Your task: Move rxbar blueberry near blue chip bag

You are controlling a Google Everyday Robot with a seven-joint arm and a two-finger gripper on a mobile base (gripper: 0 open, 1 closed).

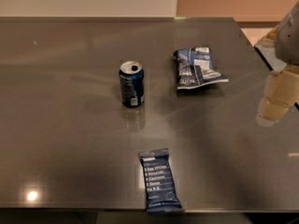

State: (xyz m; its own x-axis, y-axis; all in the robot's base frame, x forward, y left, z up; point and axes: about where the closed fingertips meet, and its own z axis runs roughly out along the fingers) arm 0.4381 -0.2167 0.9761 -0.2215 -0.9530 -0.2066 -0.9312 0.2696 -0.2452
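Note:
The rxbar blueberry is a small flat navy wrapper with white text lines, lying at the table's front edge, its near end at the rim. The blue chip bag is crinkled, dark blue with white panels, and lies flat further back, right of centre. My gripper hangs at the right edge of the view, above the table's right side, level with the space between bag and bar. It holds nothing and is far from the bar.
A blue soda can stands upright left of the chip bag, its top opened. The grey glossy table ends just below the bar and at the right behind my gripper. A wall runs behind the table.

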